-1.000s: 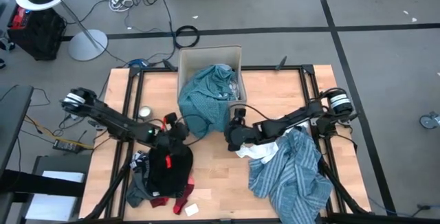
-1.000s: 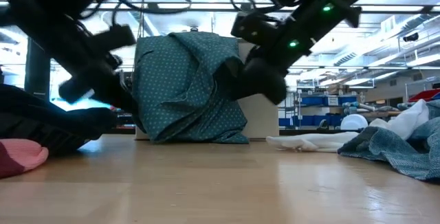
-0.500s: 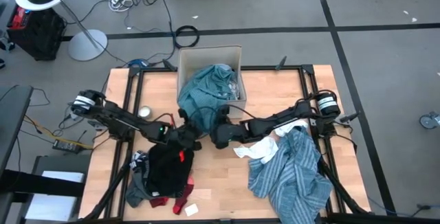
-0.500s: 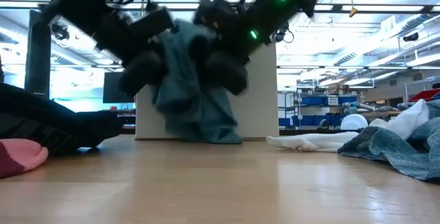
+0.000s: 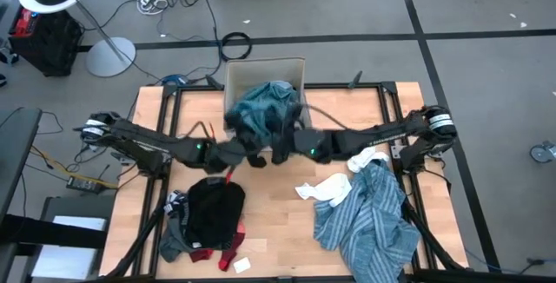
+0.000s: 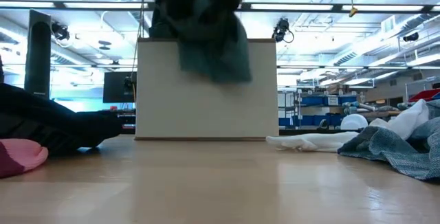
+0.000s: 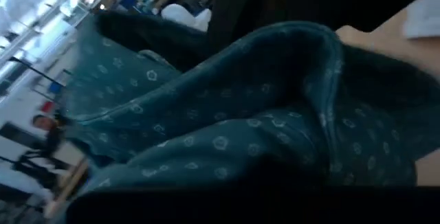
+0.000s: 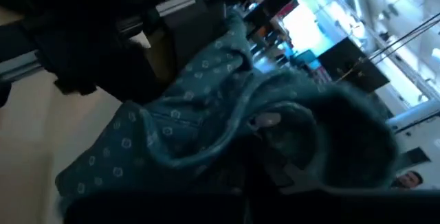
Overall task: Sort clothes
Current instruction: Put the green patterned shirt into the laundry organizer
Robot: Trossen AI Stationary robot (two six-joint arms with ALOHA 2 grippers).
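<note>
- Grippers meet over the middle of the table point(image 5: 269, 231), just in front of the cardboard box point(image 5: 239, 73).
- Left gripper point(image 5: 246, 154) is pressed together on the teal shirt point(image 5: 261, 114), at the garment's lower edge on that arm's side.
- Right gripper point(image 5: 282, 150) is likewise clamped on the teal shirt, just beside the left one, the two nearly touching.
- Teal shirt hangs lifted off the tabletop between the two grippers and spills up over the box's rim; in the low view it point(image 6: 210, 35) dangles in front of the box point(image 6: 206, 107), clear of the wood.
- Both wrist views are filled with the dotted teal cloth point(image 7: 240, 128) point(image 8: 206, 135) bunched right at the fingers.
- Black garment point(image 5: 213, 213) lies on the table below and to the outer side of the left gripper, well apart from it, with small red items point(image 5: 230, 255) at its near edge.
- White piece point(image 5: 326, 187) lies near the right gripper, toward the table's front.
- Blue-white striped shirt point(image 5: 365, 218) spreads beyond the white piece, under the right arm, touching the white cloth.
</note>
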